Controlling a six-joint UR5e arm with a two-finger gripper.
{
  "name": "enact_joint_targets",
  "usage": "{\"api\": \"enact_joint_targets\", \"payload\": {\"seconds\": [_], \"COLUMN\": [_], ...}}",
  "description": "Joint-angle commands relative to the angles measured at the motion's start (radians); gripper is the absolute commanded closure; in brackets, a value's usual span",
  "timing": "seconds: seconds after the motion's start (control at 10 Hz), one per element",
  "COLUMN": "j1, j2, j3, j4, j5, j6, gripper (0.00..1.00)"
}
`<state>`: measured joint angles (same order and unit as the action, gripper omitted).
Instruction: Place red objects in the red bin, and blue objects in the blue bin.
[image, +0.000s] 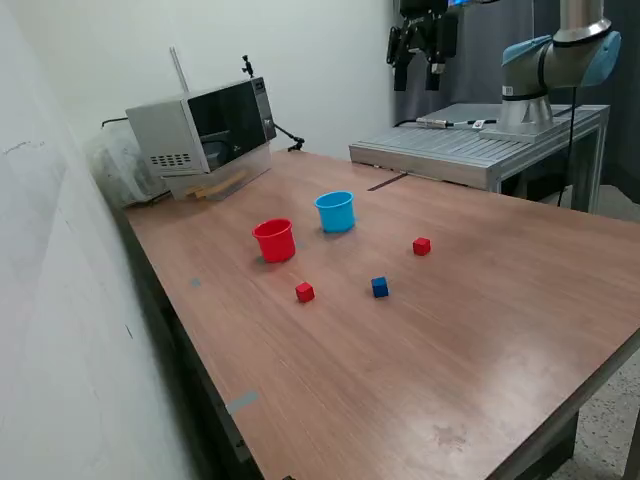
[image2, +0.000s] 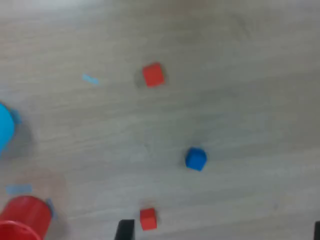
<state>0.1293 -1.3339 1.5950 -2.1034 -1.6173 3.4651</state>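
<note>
**Tool high above the table, cubes straight below**

The tool (image: 420, 45) hangs well above the far side of the table (image: 500, 330), near the arm's base; nothing is between its fingers, and they stand spread apart. Only dark finger ends show at the edge of the wrist view.

Below it, all the work lies well apart from the tool, so the coming move is judged to be a long descent toward the table's middle. In the wrist view one red cube (image2: 147, 218) sits just beside a finger end, the blue cube (image2: 195, 159) a little further out, and the second red cube (image2: 153, 74) beyond that.

The red cup (image: 274, 240) and the light-blue cup (image: 336, 211) stand near each other, upright, toward the microwave (image: 205, 125). Only one blue cube is visible. The cubes are squat, with no long axis to align to.
</note>
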Motion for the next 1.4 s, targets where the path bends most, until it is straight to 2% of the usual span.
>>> {"api": "enact_joint_targets", "payload": {"seconds": [0.0,0.2,0.4,0.7,1.3], "j1": [0.016,0.035,0.038,0.039,0.038], "j2": [0.125,0.272,0.388,0.536,0.640], "j3": [-0.128,-0.220,-0.263,-0.300,-0.319], "j4": [0.000,-0.013,-0.073,-0.090,-0.133], "j5": [-0.013,-0.024,-0.073,-0.076,-0.076], "j6": [0.067,0.101,0.140,0.166,0.166], "gripper": [0.00,0.00,0.00,0.00,0.00]}}
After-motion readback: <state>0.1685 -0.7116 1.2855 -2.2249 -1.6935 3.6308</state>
